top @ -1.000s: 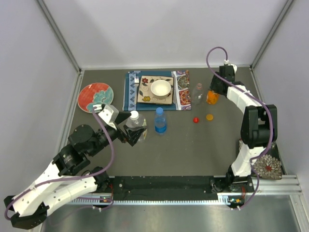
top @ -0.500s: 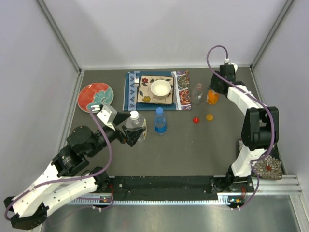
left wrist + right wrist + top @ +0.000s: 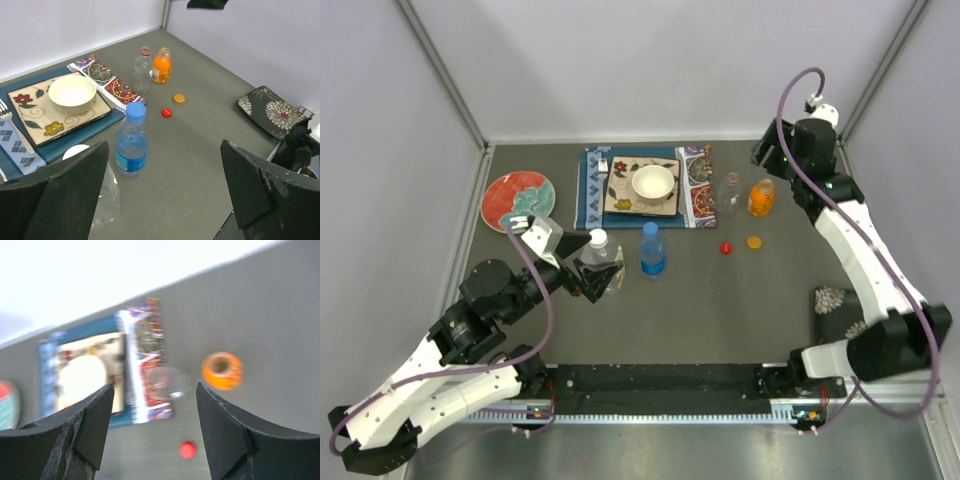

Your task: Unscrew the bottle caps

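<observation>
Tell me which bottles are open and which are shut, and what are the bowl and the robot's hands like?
Wide clear bottle, upright, white cap on.
Blue bottle, upright, blue cap on.
Orange bottle, upright, open.
Slim clear bottle, upright, open.
Red cap, off, lying loose.
Orange cap, off, lying loose.
White bowl, empty.
Left hand, open.
Right hand, open, holding nothing.

Your left gripper (image 3: 593, 268) sits high and forward, fingers (image 3: 65, 195) spread wide. Your right gripper (image 3: 763, 158) hangs high on an extended arm, fingers (image 3: 225, 435) apart.
</observation>
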`<action>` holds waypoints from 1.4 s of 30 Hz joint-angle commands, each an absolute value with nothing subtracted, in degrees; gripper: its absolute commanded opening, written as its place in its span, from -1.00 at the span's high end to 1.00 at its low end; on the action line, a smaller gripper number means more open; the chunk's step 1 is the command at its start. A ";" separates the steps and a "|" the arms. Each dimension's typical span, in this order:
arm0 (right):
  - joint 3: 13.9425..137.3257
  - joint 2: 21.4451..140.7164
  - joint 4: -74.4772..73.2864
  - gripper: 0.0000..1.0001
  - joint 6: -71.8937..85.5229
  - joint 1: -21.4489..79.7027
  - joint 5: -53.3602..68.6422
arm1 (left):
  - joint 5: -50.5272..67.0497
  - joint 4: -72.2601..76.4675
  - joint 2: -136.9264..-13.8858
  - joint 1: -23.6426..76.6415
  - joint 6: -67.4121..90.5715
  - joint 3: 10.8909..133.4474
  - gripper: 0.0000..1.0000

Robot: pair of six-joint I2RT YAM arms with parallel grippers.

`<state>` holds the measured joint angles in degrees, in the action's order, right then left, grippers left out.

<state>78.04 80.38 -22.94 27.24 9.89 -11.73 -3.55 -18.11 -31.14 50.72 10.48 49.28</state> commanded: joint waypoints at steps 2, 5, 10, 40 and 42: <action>77.97 70.85 -20.13 -0.36 23.22 23.68 -0.01 | -6.67 -14.59 -32.43 50.71 12.04 49.39 -0.98; 76.73 70.22 -21.35 -0.41 19.25 34.40 3.16 | -10.35 -14.42 -32.96 50.71 14.14 49.40 -0.98; 75.15 71.89 -21.36 -0.67 17.50 44.37 0.54 | -15.64 -14.94 -32.52 50.63 18.36 48.34 -0.98; 74.71 87.28 -19.69 -0.22 19.25 50.80 -8.44 | -13.36 -18.11 -27.33 50.71 17.49 45.26 -0.98; 74.18 86.66 -19.69 -0.07 19.34 50.89 -8.61 | -13.27 -17.84 -27.33 50.71 17.58 44.91 -0.98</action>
